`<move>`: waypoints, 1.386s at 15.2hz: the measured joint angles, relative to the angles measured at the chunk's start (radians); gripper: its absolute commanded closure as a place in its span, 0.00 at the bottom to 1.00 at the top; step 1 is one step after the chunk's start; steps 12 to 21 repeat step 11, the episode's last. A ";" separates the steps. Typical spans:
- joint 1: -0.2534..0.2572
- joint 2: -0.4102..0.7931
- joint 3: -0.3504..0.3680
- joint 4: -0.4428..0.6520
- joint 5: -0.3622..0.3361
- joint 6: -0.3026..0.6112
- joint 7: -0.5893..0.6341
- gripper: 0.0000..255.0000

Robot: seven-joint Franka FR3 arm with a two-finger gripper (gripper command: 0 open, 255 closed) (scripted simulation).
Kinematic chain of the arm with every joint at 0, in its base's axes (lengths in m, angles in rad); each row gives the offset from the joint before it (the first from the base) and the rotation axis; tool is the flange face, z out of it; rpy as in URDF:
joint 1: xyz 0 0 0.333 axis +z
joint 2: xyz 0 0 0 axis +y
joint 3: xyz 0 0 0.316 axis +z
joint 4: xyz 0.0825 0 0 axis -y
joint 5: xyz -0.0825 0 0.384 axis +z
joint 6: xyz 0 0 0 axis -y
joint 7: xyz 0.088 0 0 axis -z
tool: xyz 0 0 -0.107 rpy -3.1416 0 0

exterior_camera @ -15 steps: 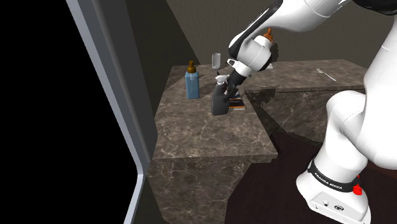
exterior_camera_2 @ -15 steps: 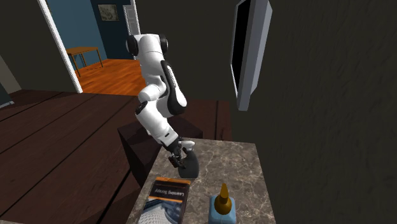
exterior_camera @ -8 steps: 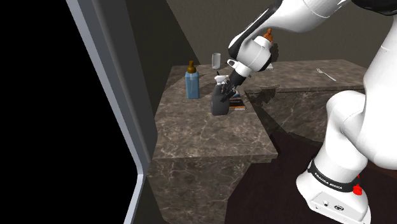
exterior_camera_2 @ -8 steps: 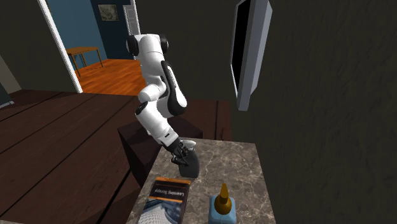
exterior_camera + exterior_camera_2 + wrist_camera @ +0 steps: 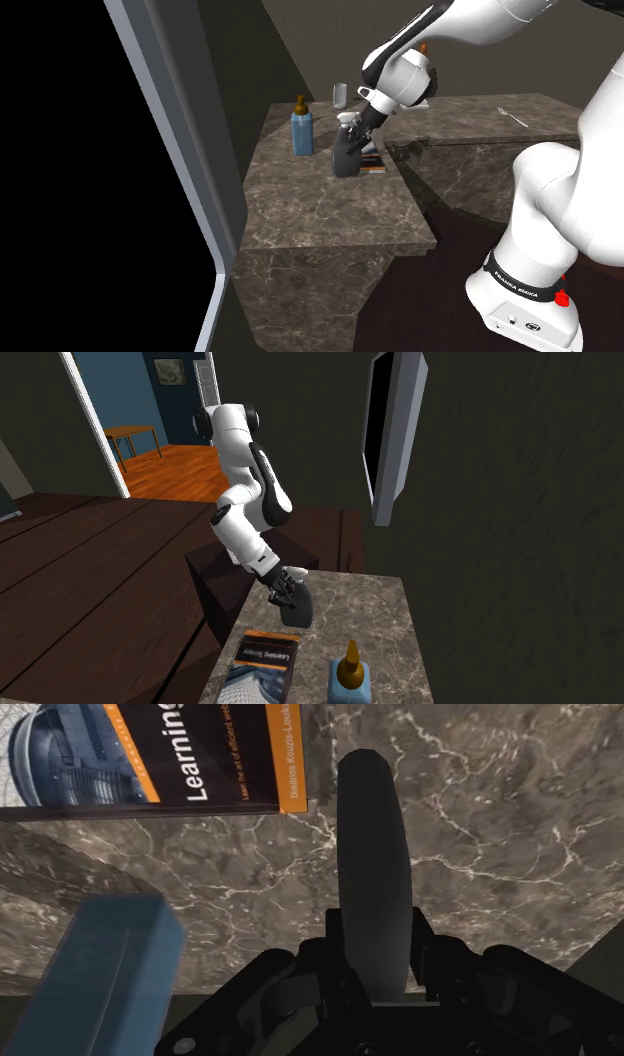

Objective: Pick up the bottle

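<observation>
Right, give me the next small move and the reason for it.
Probably a short straight lift. The jaws are shut on the dark grey bottle, whose base looks close to the marble countertop. The book and the blue bottle sit close by, so rising vertically seems safer than swinging sideways.

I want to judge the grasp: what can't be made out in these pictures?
Underside of the dark grey rounded bottle: faces away from all three cameras, so resting or lifted, cannot tell.
Lower body of the blue square bottle with brown cap: cut off by the second exterior view's bottom edge.
Title of the black-and-orange book: cut off by the wrist view's edge.
</observation>
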 measured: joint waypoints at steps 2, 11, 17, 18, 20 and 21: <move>-0.006 -0.036 0.005 0.000 -0.058 -0.003 0.050 1.00; -0.054 -0.147 0.052 0.019 -0.248 -0.044 0.219 1.00; -0.054 -0.147 0.052 0.019 -0.248 -0.044 0.219 1.00; -0.054 -0.147 0.052 0.019 -0.248 -0.044 0.219 1.00; -0.054 -0.147 0.052 0.019 -0.248 -0.044 0.219 1.00; -0.054 -0.147 0.052 0.019 -0.248 -0.044 0.219 1.00</move>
